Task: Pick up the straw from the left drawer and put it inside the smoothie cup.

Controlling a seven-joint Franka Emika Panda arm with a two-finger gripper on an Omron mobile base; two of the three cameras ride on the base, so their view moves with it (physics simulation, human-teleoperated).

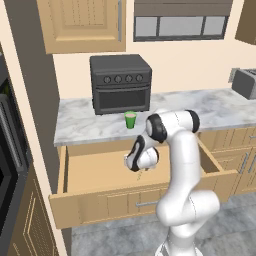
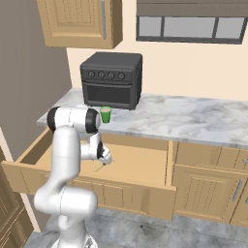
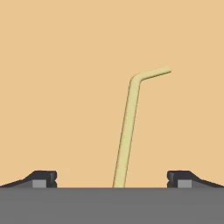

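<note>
The drawer (image 1: 100, 200) stood pulled fully out below the marble counter (image 1: 85, 125), its light-wood floor bare and broad to either side of the arm. The gripper (image 3: 112, 177) had its nose down inside the drawer, near the middle of the floor and well apart from the side walls and the front panel. In the hand view its two fingertips (image 3: 43, 178) were spread wide, one at each lower corner, nothing touching them: the gripper was released. The straw (image 3: 127, 135) lay flat on the drawer floor between the fingertips, running away from the hand and bending off to one side at its far end. There was clear floor on both sides of it. In the right base view the straw (image 2: 99, 168) showed as a thin pale line just below the hand (image 2: 104, 158).

The green cup (image 1: 130, 120) stood on the counter, close to the front edge and just in front of the black toaster oven (image 1: 121, 83), directly behind the open drawer. The counter to the right of the cup was open marble. A grey toaster (image 1: 245, 82) sat at the far right end, well apart from the cup.
</note>
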